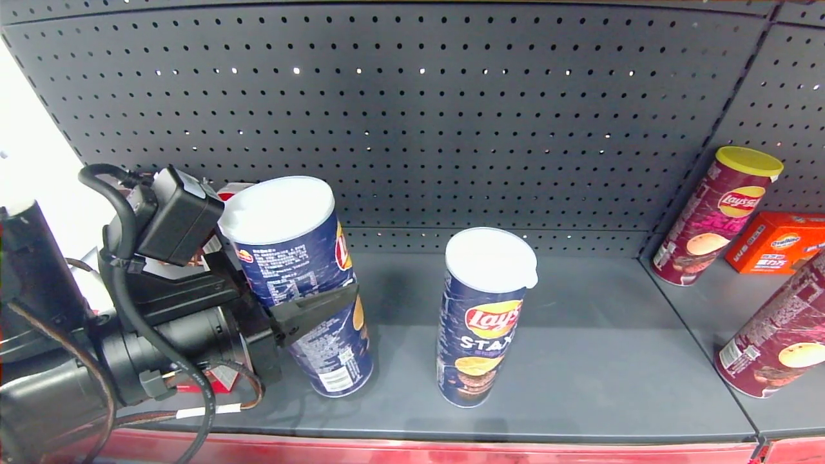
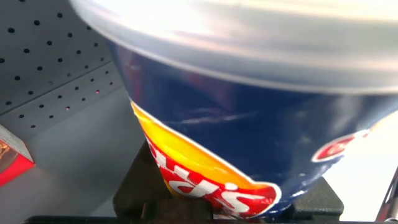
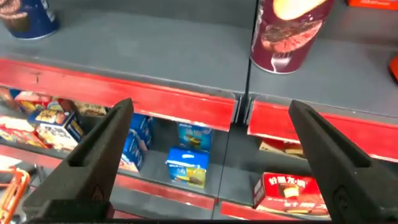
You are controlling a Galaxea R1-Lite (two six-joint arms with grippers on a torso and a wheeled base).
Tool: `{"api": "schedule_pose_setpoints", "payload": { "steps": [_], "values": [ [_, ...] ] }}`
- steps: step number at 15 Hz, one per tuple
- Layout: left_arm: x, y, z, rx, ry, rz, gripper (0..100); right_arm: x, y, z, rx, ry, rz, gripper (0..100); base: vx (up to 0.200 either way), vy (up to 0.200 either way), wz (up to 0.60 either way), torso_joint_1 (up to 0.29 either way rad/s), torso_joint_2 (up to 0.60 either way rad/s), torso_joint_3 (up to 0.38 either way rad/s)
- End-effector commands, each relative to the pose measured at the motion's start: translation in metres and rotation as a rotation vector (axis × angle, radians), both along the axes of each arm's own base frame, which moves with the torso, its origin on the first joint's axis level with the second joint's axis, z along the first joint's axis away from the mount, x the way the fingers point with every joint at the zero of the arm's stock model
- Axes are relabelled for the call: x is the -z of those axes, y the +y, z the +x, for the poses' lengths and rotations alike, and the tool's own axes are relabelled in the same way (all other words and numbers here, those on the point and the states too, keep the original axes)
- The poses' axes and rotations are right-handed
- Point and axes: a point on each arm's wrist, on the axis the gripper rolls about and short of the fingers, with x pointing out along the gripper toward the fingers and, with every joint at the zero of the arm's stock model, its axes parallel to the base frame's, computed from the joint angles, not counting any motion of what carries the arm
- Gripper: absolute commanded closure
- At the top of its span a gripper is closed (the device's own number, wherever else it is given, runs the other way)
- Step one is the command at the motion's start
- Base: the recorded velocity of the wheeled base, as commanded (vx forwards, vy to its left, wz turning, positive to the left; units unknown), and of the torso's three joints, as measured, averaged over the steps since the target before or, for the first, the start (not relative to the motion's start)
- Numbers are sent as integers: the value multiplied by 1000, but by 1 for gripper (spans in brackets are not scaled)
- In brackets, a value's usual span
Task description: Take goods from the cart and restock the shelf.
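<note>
- step judged as placing: blue chip can grasped at mid-height by left jaws, clenched on both sides, at the left end of the shelf.
- held roughly upright, white lid up; base down at shelf level, contact with the shelf not resolvable.
- already standing just right of it, apart: second blue can, upright.
- farther right, in the next bay: far maroon can, near maroon can, orange box.
- right jaws released, spread wide, holding nothing, out in front of the red shelf edge.
- next move, as judged: settle the base flat, open left jaws, back out toward the near side without brushing the can; tall and narrow, so probably easy to tip.
</note>
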Motion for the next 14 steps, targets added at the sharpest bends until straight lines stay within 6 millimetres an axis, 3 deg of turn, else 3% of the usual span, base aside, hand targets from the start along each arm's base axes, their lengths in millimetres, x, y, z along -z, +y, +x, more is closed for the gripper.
{"api": "schedule_pose_setpoints", "payload": {
  "steps": [1,10,12,14],
  "values": [
    [0,0,0,0,0,0,100,4,0,0,-6,44,-7,0,0,0,0,0,0,0],
    [-4,0,1,-5,-11,-8,100,4,0,0,5,51,14,0,0,0,0,0,0,0],
    [-5,-1,1,-1,-14,-8,100,4,4,-1,253,39,22,0,0,0,0,0,0,0],
    [-4,-1,2,-1,-10,-5,100,5,4,-2,226,30,28,0,0,0,0,0,0,0]
  ]
}}
